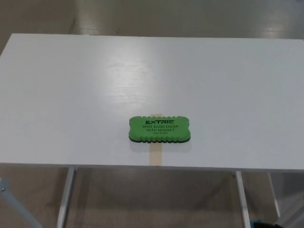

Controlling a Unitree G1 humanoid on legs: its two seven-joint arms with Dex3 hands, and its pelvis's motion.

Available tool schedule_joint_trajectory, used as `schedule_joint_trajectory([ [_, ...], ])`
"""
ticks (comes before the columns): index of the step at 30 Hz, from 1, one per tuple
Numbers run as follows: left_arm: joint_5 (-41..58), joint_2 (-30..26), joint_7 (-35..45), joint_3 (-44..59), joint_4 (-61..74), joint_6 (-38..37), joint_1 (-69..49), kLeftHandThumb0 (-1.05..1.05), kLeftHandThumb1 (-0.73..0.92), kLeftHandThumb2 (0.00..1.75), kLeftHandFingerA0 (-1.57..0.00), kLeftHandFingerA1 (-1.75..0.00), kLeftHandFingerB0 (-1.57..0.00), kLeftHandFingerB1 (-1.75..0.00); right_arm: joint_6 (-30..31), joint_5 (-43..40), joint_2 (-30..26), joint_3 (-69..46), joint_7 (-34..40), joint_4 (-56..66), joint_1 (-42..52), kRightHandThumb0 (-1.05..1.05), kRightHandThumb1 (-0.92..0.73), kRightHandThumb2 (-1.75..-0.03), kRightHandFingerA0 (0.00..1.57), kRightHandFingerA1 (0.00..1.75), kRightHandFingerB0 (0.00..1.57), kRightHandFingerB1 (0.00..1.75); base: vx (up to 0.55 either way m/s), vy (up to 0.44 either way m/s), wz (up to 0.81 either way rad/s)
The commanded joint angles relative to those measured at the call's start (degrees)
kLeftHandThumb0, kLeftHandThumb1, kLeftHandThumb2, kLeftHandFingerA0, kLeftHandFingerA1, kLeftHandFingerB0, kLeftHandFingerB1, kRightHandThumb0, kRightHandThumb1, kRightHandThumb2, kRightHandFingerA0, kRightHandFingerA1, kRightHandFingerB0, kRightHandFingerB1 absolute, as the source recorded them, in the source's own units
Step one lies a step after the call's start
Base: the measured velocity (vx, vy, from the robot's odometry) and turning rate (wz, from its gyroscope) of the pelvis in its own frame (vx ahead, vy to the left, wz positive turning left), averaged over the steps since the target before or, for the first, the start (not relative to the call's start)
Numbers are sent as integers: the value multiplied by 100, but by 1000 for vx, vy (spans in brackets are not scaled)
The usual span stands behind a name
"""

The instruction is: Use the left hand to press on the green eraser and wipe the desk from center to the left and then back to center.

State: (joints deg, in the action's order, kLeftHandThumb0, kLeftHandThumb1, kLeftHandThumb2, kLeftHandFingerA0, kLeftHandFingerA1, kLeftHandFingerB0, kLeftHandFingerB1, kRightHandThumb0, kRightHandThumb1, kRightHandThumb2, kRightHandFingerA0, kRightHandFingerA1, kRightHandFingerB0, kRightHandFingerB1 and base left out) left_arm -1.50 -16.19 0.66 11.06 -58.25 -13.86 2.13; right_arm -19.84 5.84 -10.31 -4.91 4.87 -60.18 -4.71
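A green eraser (pixel 159 129) with black lettering on top lies flat on the white desk (pixel 95 95), near the front edge and about at its middle. It rests across a strip of tan tape (pixel 155 156) that runs to the desk's front edge. Neither of my hands shows in the head view.
The desk's metal legs (pixel 65 197) show below its front edge, over a tan floor (pixel 156 199). The far edge of the desk runs along the top of the view, with more floor beyond it.
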Motion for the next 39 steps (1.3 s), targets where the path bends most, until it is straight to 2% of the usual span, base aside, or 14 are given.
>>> schedule_joint_trajectory([
  [1, 130, -92, -162, 211, -353, -1035, 101, -23, 66, 60, -45, -36, -38, -33, -1355, -75, 99, -203, 545, -434, -135, -28, -60, -57, 62, 45, 48, 40, 0, 0, 0],
  [10, 12, -97, -272, 160, -586, -1402, -135, -24, 66, 60, -44, -35, -38, -33, -1595, 39, 89, -136, 687, -722, -5, -29, -59, -58, 63, 45, 48, 40, 0, 0, 0],
  [11, -4, -109, -247, 140, -587, -1472, -195, -31, 61, 69, -38, -40, -37, -39, -1624, 56, 89, -122, 713, -752, 25, -28, -59, -58, 63, 45, 48, 40, 0, 0, 0],
  [14, -18, -144, -139, 95, -575, -1653, -362, -32, 61, 69, -38, -40, -36, -39, -1722, 102, 84, -80, 789, -849, 102, -29, -59, -57, 64, 45, 49, 40, 0, 0, 0],
  [15, 73, -249, 232, 97, -439, -1725, -444, -24, 66, 60, -41, -36, -34, -32, -1743, 89, 79, -75, 760, -892, 90, -31, -59, -57, 64, 45, 50, 40, 0, 0, 0],
  [17, 193, -323, 561, 118, -273, -1781, -575, -24, 67, 60, -39, -35, -33, -32, -1773, 65, 78, -69, 710, -931, 113, -31, -59, -57, 64, 45, 50, 40, 0, 0, 0],
  [21, 526, -426, 1249, 142, 626, -1751, -1018, -26, 68, 62, -36, -36, -31, -31, -1749, 46, 75, -57, 674, -977, 141, -31, -59, -57, 64, 45, 50, 40, 0, 0, 0],
  [25, 1082, -398, 1828, 97, 2407, -1441, -1856, -26, 69, 60, -38, -36, -34, -31, -1717, 12, 100, -66, 652, -998, 151, -31, -59, -57, 64, 45, 51, 41, 0, 0, 0],
  [32, 1430, -529, 2114, -117, 4720, -1144, -2884, -23, 69, 59, -38, -36, -36, -32, -1639, 66, 82, -15, 695, -1021, 117, -32, -59, -57, 64, 45, 52, 41, 0, 0, 0],
  [33, 1492, -630, 2157, -153, 5342, -1142, -3136, -21, 69, 59, -38, -36, -37, -32, -1636, 69, 87, -10, 717, -1017, 121, -32, -59, -57, 65, 45, 52, 41, 0, 0, 0],
  [39, 2299, -1157, 2806, -146, 6880, -1068, -3734, -20, 68, 60, -43, -42, -43, -37, -1683, 41, 94, -27, 725, -1004, 123, -31, -59, -57, 67, 46, 52, 41, 0, 0, 0],
])
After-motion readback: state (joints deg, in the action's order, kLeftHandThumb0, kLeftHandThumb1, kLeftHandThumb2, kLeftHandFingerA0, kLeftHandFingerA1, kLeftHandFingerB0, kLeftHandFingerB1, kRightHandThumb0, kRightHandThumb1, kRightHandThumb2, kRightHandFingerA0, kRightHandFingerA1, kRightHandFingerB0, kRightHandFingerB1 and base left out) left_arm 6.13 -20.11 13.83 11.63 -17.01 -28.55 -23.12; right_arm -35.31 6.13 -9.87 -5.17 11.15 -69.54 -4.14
